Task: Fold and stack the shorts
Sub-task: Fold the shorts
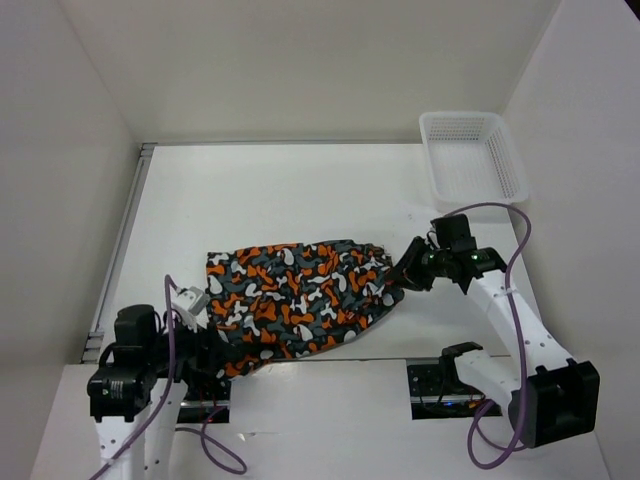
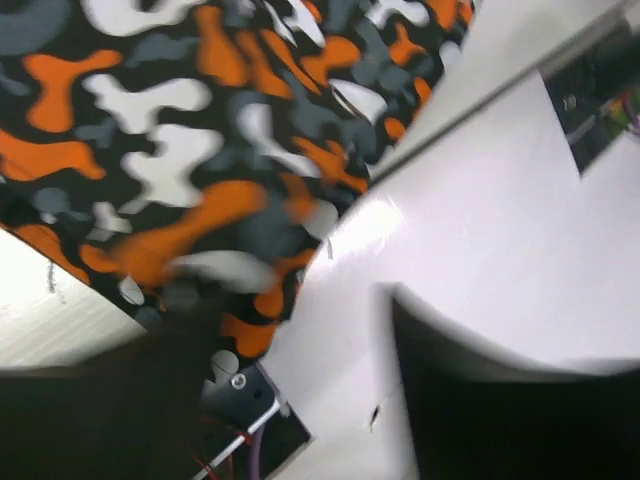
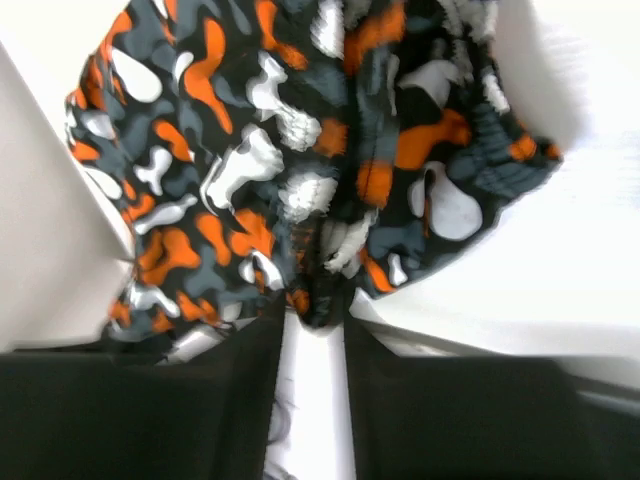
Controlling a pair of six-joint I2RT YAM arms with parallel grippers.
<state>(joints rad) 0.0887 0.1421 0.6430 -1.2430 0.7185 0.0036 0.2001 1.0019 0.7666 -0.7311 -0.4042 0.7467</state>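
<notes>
The shorts (image 1: pixel 300 295), printed in orange, grey, black and white blotches, lie spread flat on the white table near its front edge. They fill the upper left of the left wrist view (image 2: pixel 200 130) and the top of the right wrist view (image 3: pixel 280 150). My left gripper (image 1: pixel 222 352) sits at their lower left corner. Its jaws stand wide apart (image 2: pixel 300 330) over bare table, with the cloth edge by the left finger; that view is blurred. My right gripper (image 1: pixel 408 272) is at their right edge, slightly open at a bunched fold of cloth (image 3: pixel 316 320).
A white plastic mesh basket (image 1: pixel 510 165) stands at the back right corner of the table. White walls enclose the table on the left, back and right. The table's front edge runs just below the shorts, with both arm bases in front of it.
</notes>
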